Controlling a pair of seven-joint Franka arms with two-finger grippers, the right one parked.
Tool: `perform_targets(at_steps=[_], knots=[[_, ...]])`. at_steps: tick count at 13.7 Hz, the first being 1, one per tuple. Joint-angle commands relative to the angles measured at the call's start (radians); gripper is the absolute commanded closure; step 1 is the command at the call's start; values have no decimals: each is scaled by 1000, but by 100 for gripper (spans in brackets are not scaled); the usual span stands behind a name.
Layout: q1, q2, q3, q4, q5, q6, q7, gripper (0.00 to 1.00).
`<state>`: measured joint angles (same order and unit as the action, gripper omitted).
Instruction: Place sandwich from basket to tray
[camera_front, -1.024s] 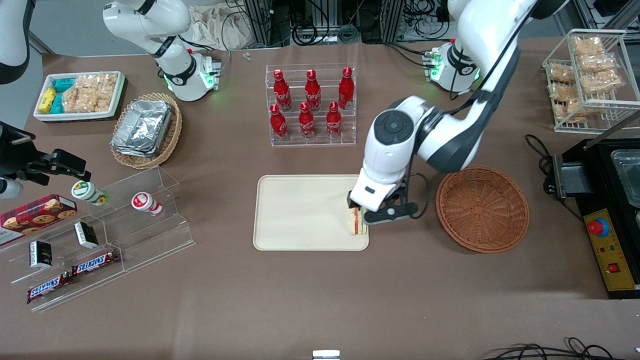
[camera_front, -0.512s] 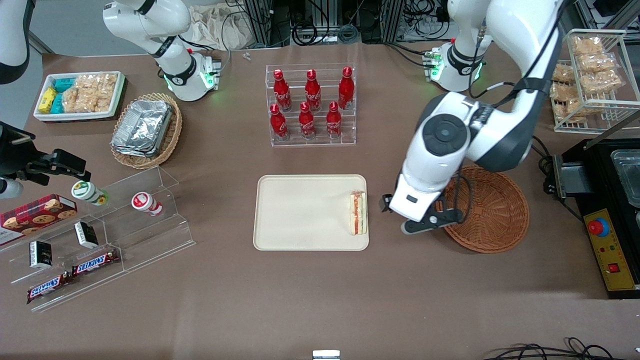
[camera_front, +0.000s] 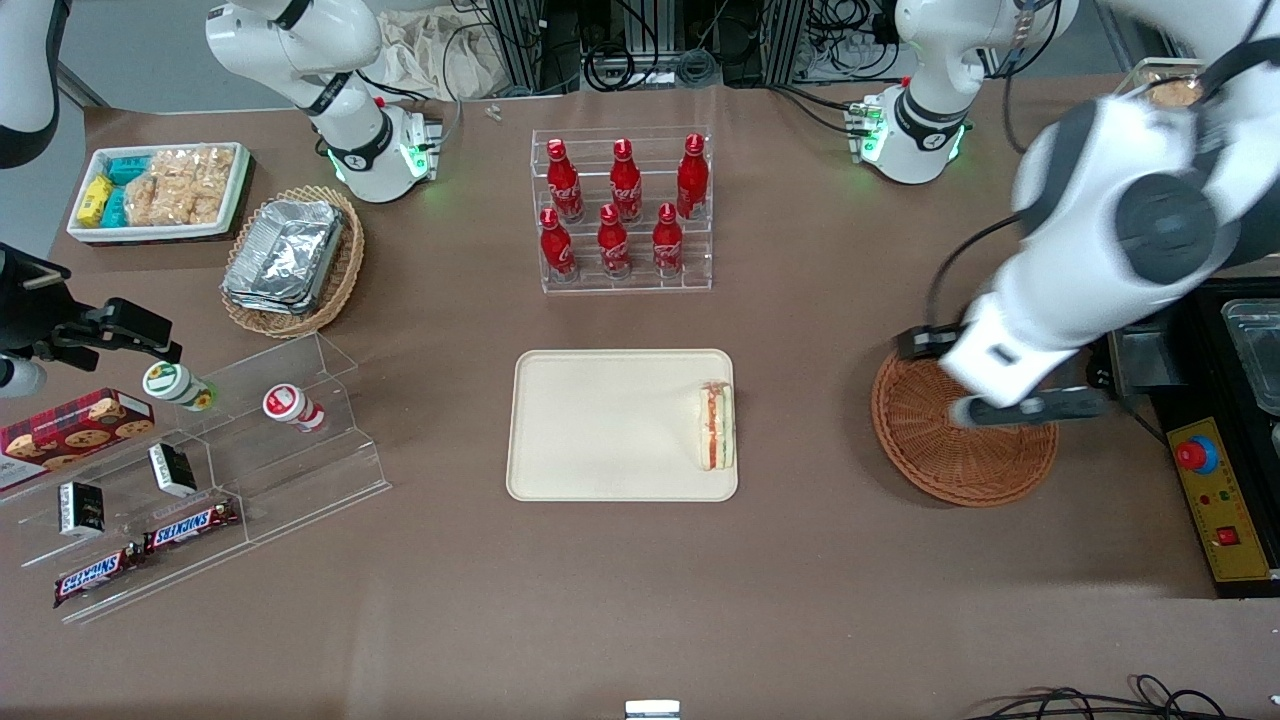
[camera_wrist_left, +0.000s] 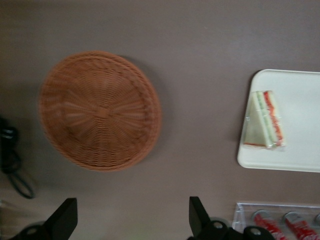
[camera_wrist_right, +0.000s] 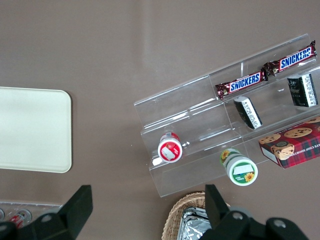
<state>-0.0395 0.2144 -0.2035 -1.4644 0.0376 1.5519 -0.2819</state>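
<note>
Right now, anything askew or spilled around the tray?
Nothing spilled. The sandwich lies intact on the tray, tight against the rim nearest the basket. The gripper hangs open above the basket.

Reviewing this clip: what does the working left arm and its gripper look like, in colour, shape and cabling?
The left arm has glossy white rounded shells with dark grey joint caps; a black cable loops from it toward the wrist. Its base glows green. The gripper, above the basket, has black wedge-shaped fingers, spread open.
</note>
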Motion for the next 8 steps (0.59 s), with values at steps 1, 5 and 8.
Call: perform_targets(at_steps=[1, 5, 8], knots=[[1, -102, 71, -57, -30, -41, 78, 0], [1, -176, 105, -84, -28, -56, 67, 0], [1, -147, 104, -45, -24, -59, 76, 0]])
